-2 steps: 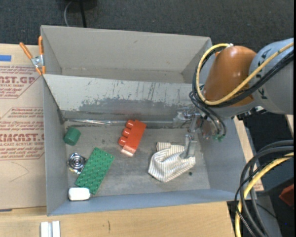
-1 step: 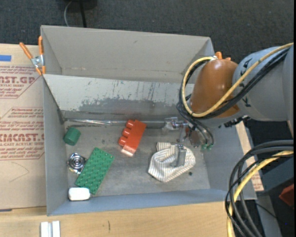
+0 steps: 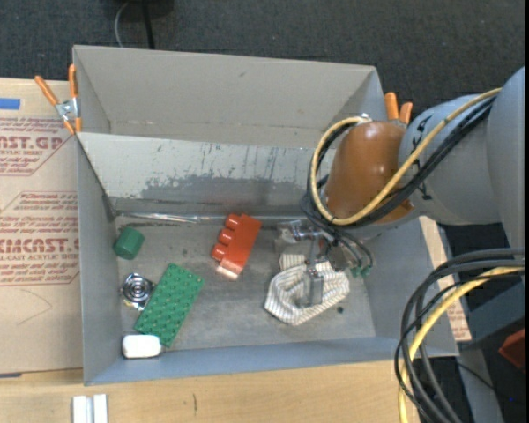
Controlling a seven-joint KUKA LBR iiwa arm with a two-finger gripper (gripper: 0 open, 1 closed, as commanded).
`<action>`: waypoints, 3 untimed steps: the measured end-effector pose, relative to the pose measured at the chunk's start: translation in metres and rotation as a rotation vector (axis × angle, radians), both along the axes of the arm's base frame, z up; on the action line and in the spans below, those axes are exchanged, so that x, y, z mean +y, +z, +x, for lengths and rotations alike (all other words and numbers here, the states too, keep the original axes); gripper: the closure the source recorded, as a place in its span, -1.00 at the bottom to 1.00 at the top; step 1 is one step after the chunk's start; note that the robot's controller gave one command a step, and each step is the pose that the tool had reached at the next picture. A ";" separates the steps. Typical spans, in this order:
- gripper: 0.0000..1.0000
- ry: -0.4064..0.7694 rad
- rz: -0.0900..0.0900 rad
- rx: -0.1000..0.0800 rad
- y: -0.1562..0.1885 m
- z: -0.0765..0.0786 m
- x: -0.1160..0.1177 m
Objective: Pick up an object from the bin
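Note:
My gripper point(image 3: 314, 287) reaches down at the right side of the bin floor, its fingers pressed into a crumpled white and grey cloth point(image 3: 293, 301). The cloth bunches around the fingertips, which stand close together on a fold of it. An orange toy brick point(image 3: 235, 244) lies to the left of the gripper, near the middle of the bin.
A green studded plate point(image 3: 168, 303) lies at the front left, with a white oval piece point(image 3: 142, 346) at its near end. A small metal part point(image 3: 137, 289) and a green cylinder point(image 3: 128, 241) sit further left. The arm's orange cover and cables hang over the right wall.

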State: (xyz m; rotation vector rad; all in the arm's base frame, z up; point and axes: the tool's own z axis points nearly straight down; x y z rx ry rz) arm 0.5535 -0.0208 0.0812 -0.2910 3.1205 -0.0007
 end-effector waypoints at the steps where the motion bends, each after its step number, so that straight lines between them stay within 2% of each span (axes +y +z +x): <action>1: 1.00 0.136 -0.001 0.007 -0.011 -0.019 0.010; 2: 1.00 0.136 -0.001 0.007 -0.011 -0.019 0.010; 3: 1.00 0.172 -0.001 -0.001 0.186 -0.023 0.012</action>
